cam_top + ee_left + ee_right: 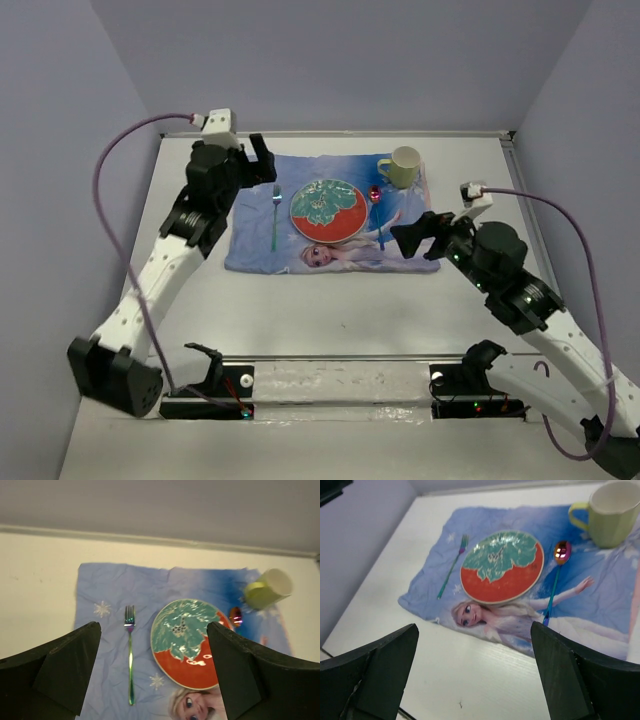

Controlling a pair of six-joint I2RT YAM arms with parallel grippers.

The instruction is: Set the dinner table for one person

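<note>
Tableware on one blue cartoon-princess printed cloth mat [262,252]: one round green-and-red plate [326,210] at centre, one iridescent metal fork [276,215] just left of it, one iridescent metal spoon [378,212] just right, one pale yellow-green mug [402,167] at the far right corner. All resting on one large matte white dinner table [330,310], toward its far edge. Two grippers: left gripper [152,627] with black fingers [60,670] spread wide, gripping and touching nothing, above the mat's left side; right gripper [474,626] equally wide, empty, above the mat's near edge.

Overhead plus two wrist views.
Top looks down from behind the arms; both wrist cameras, nearer, share the plate [186,642].
</note>
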